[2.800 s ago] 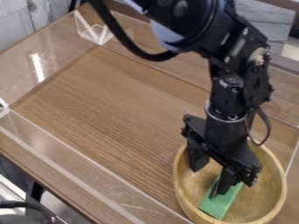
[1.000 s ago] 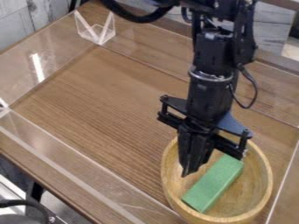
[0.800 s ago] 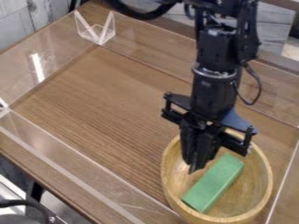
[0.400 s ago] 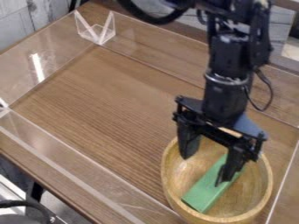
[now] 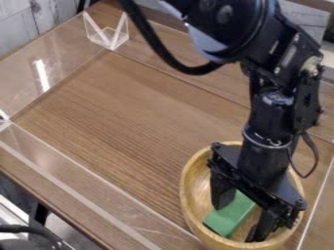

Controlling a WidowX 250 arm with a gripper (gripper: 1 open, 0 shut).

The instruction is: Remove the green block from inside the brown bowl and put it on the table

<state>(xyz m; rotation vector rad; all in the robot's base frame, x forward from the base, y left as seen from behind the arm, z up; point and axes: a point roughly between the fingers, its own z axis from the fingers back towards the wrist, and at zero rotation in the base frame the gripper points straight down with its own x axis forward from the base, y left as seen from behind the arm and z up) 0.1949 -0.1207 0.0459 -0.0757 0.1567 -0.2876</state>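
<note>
The green block point(image 5: 231, 218) lies inside the brown bowl point(image 5: 194, 183) at the front right of the table point(image 5: 117, 107). My gripper point(image 5: 251, 207) points straight down into the bowl and is open. One finger stands to the left of the block and the other to its right, so the block's far end sits between them. The black fingers hide that end of the block, and I cannot tell whether they touch it.
Low clear plastic walls point(image 5: 46, 68) run around the tabletop. A small clear triangular stand point(image 5: 104, 32) sits at the back left corner. The black arm point(image 5: 280, 107) rises over the bowl at the right.
The gripper was already open above the bowl a second ago. It has since turned a little and sunk to the right into the bowl around the block.
</note>
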